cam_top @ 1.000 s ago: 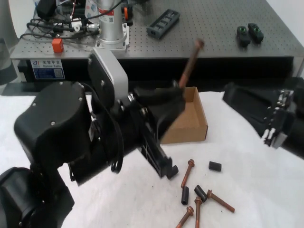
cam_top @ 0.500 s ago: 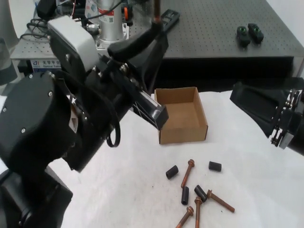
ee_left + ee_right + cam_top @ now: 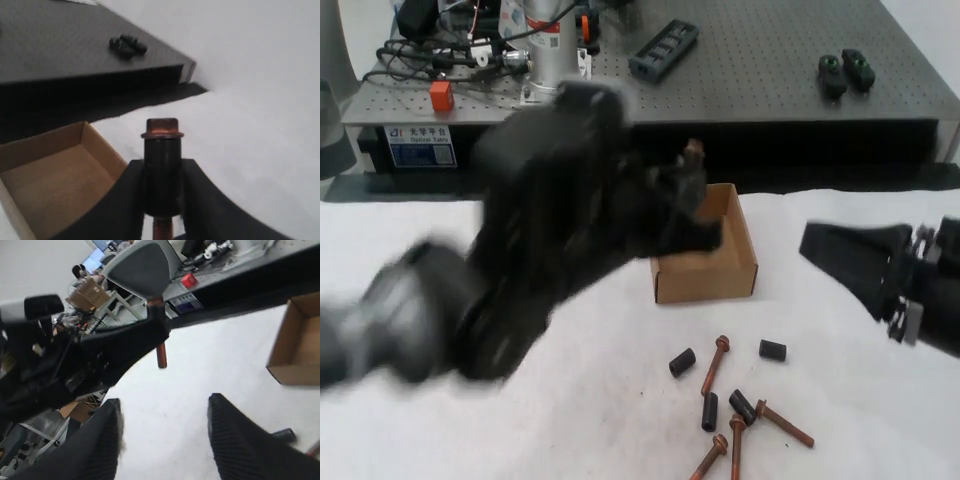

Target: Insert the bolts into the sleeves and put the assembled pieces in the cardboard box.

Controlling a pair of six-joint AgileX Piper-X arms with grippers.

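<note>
Left tool (image 3: 162,186): smooth black fingers pinching one black cylindrical sleeve (image 3: 161,165), held upright. Seated through it, one copper-coloured metal bolt (image 3: 162,127), with the hexagonal flanged head on top of the sleeve and the shank end protruding beneath. Held in the air just beside the open brown cardboard box (image 3: 50,150), above its rim. Heavily blurred in the high view.

Right tool (image 3: 165,440): spread wide, nothing between the ribbed black pads (image 3: 235,440). Positioned over the white cloth surface (image 3: 570,400), to the right of the box and apart from it.

Loose bolts (image 3: 715,365): four, copper-coloured, long-shanked with flanged heads, lying flat on the surface on the robot's side of the box.

Loose sleeves (image 3: 772,350): four, short, black, tubular, matte, scattered among those bolts.

Box: plain brown board, open-topped, straight-walled.
</note>
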